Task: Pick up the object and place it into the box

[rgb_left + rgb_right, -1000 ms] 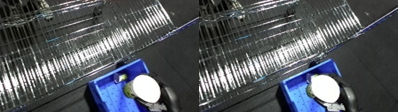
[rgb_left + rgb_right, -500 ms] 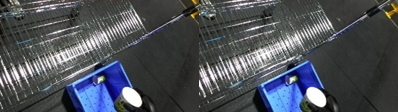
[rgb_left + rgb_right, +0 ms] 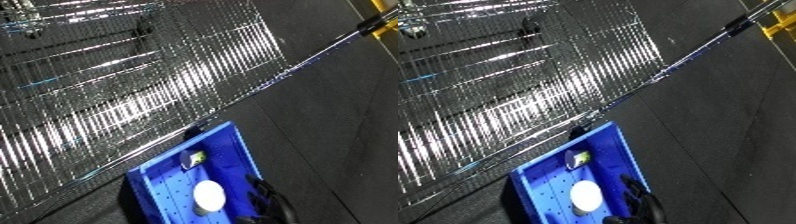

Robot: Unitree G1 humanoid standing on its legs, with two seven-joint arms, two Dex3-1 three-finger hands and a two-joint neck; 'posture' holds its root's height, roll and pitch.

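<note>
A blue bin (image 3: 162, 186) with a perforated floor stands on the dark ground at the bottom of both views. A round white object (image 3: 210, 194) lies inside it, near the middle. Toward the bin's far end lies a small pale item with a yellow-green label (image 3: 193, 159). My right hand (image 3: 636, 192) is black and hovers at the bin's right rim, just right of the white object. Its fingers look relaxed, with nothing between them. My left hand shows in neither view.
A wire shopping cart (image 3: 133, 75) fills the upper left, its lower rail running just above the bin's far edge. Its long bar (image 3: 329, 47) slants to the upper right. Dark floor (image 3: 338, 140) stretches to the right, with a yellow post (image 3: 384, 15) in the corner.
The white object was up near the camera in my right hand; now it lies low in the bin with the hand beside it. The camera has shifted, showing more floor.
</note>
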